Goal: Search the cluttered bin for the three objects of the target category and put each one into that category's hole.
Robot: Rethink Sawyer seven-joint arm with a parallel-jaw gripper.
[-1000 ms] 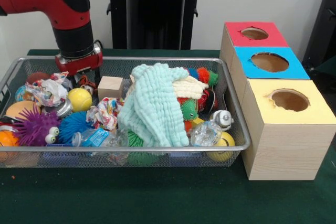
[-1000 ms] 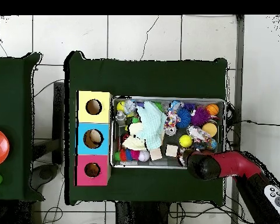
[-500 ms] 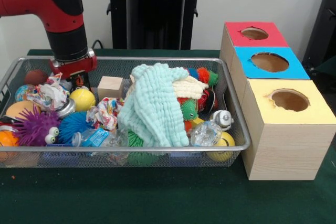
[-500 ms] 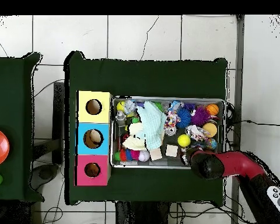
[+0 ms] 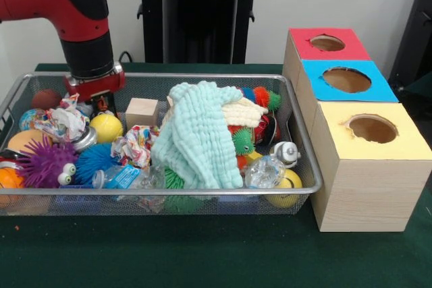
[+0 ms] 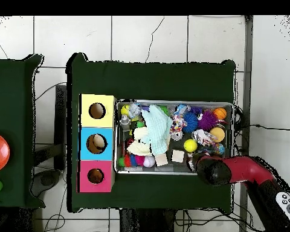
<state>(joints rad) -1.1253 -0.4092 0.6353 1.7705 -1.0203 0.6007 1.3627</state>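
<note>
The basket (image 5: pixel 307 166) sat on the green worktop (image 5: pixel 202 254), full of toys, with a yellow ball (image 5: pixel 106 127) near its back corner. The pincer (image 5: pixel 101 104) hung just beside that ball. I could not tell if it was open or closed.

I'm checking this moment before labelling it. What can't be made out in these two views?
- Gripper, front view: its tips sit behind the crumpled paper and yellow ball; open or shut is unclear. Overhead, the arm covers it.
- Under the mint cloth, both views: whatever lies beneath is hidden.
- Inside the red box, front view: dark through the hole.
</note>
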